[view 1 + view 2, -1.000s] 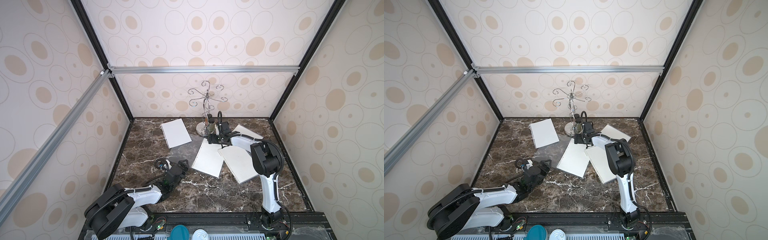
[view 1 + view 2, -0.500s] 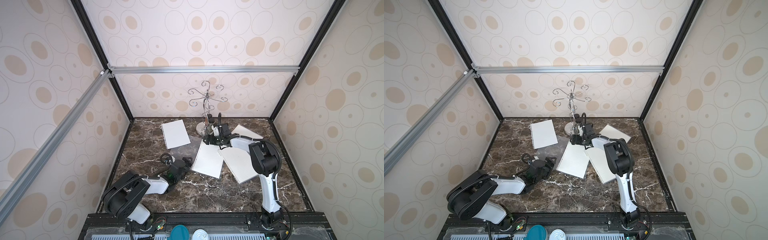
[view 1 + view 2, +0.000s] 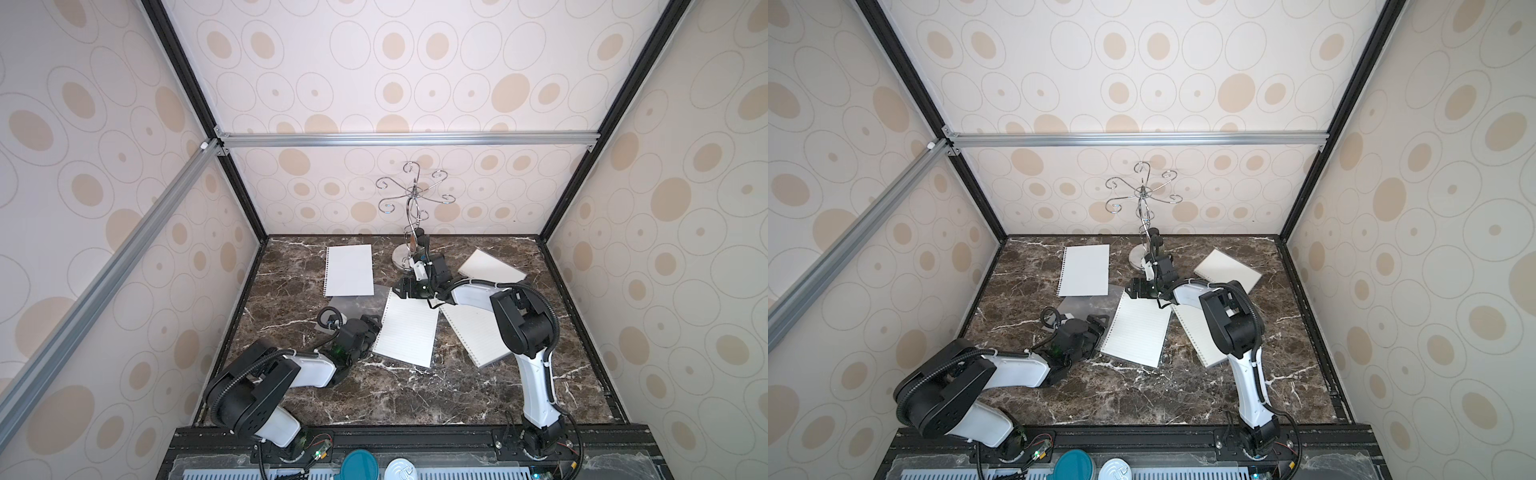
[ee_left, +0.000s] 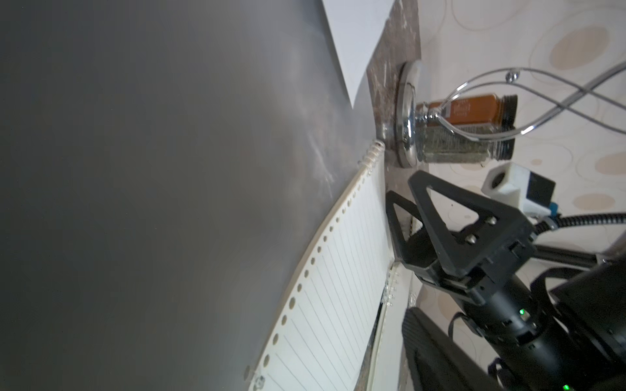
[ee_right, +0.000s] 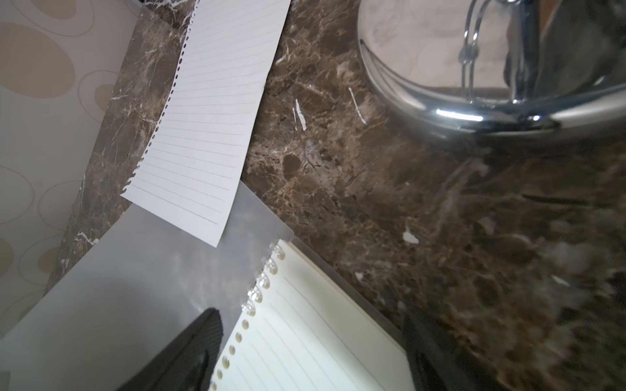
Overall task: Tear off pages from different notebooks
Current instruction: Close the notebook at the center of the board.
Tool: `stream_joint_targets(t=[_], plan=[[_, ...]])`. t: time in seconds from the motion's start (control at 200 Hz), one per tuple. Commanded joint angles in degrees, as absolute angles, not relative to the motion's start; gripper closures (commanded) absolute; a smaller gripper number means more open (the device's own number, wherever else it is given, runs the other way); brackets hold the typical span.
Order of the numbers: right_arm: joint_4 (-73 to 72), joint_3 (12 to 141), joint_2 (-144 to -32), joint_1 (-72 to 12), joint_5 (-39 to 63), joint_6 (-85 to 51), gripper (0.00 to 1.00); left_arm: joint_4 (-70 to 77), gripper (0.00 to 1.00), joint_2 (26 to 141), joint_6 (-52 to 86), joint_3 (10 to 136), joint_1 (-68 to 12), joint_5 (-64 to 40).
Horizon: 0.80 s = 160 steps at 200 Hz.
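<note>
Two pincers flank the open lined notebook (image 3: 405, 334). The left pincer (image 3: 371, 327) sits over its grey cover (image 3: 357, 306), at the coil edge; it stands wide open. Beyond it lies a torn page (image 3: 349, 270). The right pincer (image 3: 400, 291), jaws wide and gripping nothing, straddles the coil's end; a second notebook (image 3: 473, 336) lies under its arm, a third notebook (image 3: 492, 266) behind its wrist.
</note>
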State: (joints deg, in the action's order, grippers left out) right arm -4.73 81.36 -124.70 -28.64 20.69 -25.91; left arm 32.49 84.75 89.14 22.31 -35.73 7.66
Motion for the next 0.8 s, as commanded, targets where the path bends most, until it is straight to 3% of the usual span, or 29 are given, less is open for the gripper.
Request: stream_joint_targets(t=[0.0,0.145,0.315,0.545,0.795], plan=[[3.55,78.61,-126.74,-29.66,21.45,-27.41,0.14,19.84,0.25,79.56,85.61,24.53,-35.03,15.76],[2.37,78.16,-126.83,-29.77,23.08,-27.97,0.14,17.09,0.33,72.28,78.32,24.9,-35.02,22.11],[0.45,79.22,-127.52,-32.01,25.52,-30.24,0.14,20.82,0.35,67.03,69.68,23.37,-35.15,23.65],[-2.2,80.31,-127.71,-36.86,26.39,-33.07,0.14,30.51,0.35,63.68,59.2,20.18,-36.01,17.94],[-2.87,76.59,-121.53,-35.18,22.47,-33.51,0.14,39.8,0.32,56.7,49.23,14.16,-39.71,13.06]])
